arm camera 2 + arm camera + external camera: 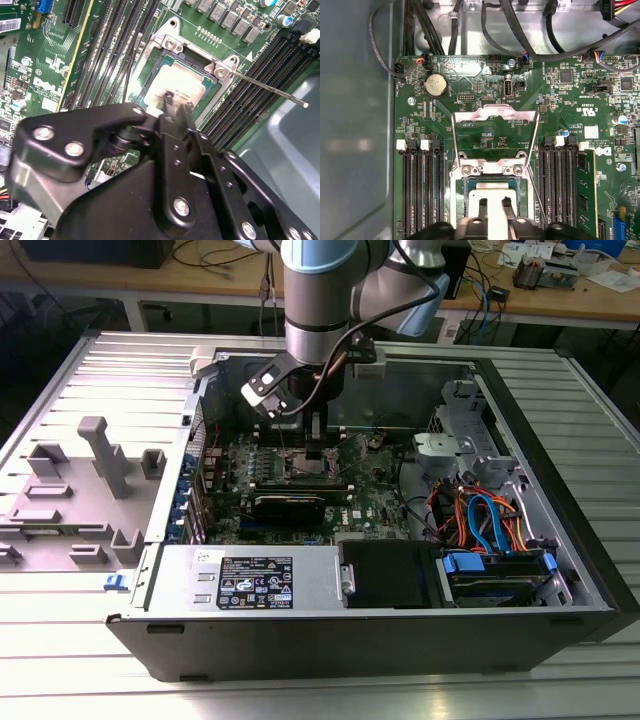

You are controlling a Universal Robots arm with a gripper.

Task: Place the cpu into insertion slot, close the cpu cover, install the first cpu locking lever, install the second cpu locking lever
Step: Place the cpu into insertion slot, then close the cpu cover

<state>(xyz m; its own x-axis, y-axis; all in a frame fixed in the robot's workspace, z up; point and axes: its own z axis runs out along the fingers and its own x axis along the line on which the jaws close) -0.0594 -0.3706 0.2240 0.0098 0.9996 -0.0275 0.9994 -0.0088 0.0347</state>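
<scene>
Memory slots [422, 190] flank the insertion slot [492, 170]. The gripper [495, 202], fingers narrowly parted, hangs over the seated cpu [495, 189]. The first wrist view shows the cpu cover [495, 114] raised.

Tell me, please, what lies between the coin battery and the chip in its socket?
In the first wrist view, the metal cover, flipped open, lies between the coin battery and the chip, hinged on the chip's side.

UR arm [318, 300] reaches straight down, wrist vertical. Gripper [495, 205] points downward, fingers [483, 209] a narrow gap apart, holding nothing.
</scene>
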